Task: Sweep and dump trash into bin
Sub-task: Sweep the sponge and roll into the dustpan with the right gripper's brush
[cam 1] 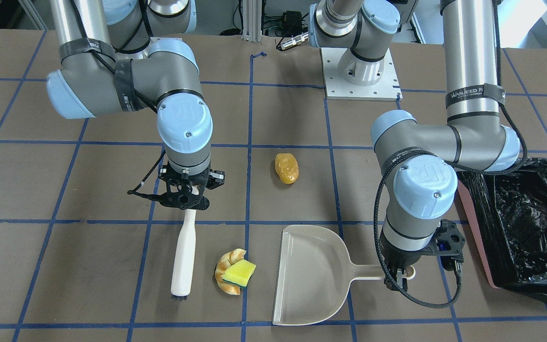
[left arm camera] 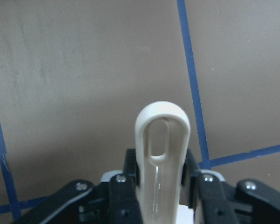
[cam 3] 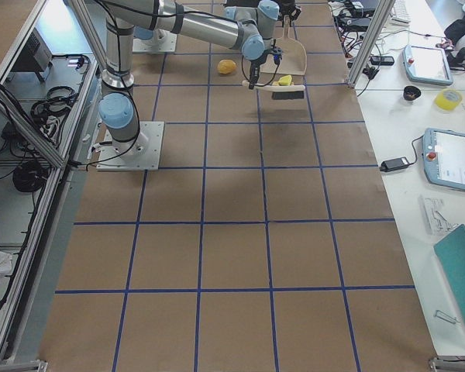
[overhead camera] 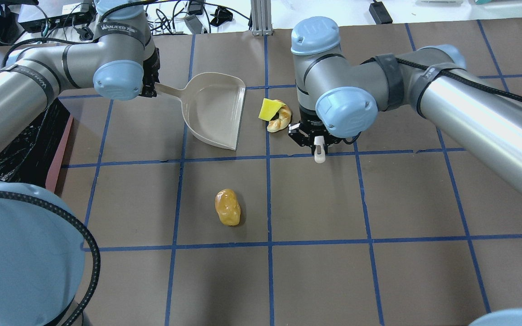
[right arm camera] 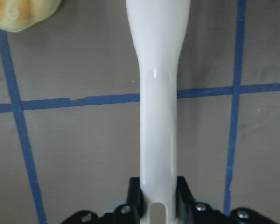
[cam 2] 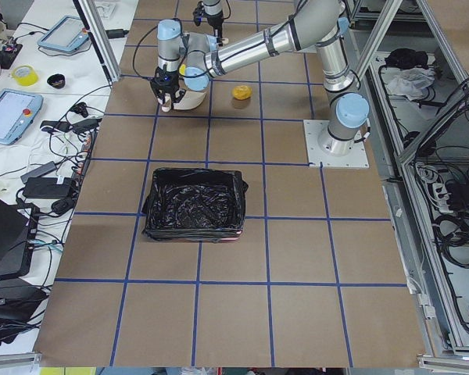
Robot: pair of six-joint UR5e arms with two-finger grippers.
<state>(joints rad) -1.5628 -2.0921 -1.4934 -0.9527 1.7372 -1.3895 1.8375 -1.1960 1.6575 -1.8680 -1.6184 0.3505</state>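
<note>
My left gripper (cam 1: 399,278) is shut on the handle (left arm camera: 161,149) of the beige dustpan (cam 1: 311,275), which is tilted, its handle held up off the table. My right gripper (cam 1: 189,202) is shut on the white brush (cam 1: 184,251), its bristles down on the table. The tan croissant (cam 1: 226,278) with the yellow sponge piece (cam 1: 239,270) leaning on it lies between brush and dustpan mouth. The glossy yellow-orange potato lump (cam 1: 287,167) lies apart, nearer the robot's base. The pink bin (cam 1: 473,223) with its black bag (cam 1: 525,223) stands beside my left arm.
The brown table has a blue tape grid. My right arm's mounting plate (cam 1: 360,83) is at the back. The dustpan also shows in the overhead view (overhead camera: 213,108), with the croissant (overhead camera: 280,121) just right of its open edge. Tablets and cables lie beyond the table ends.
</note>
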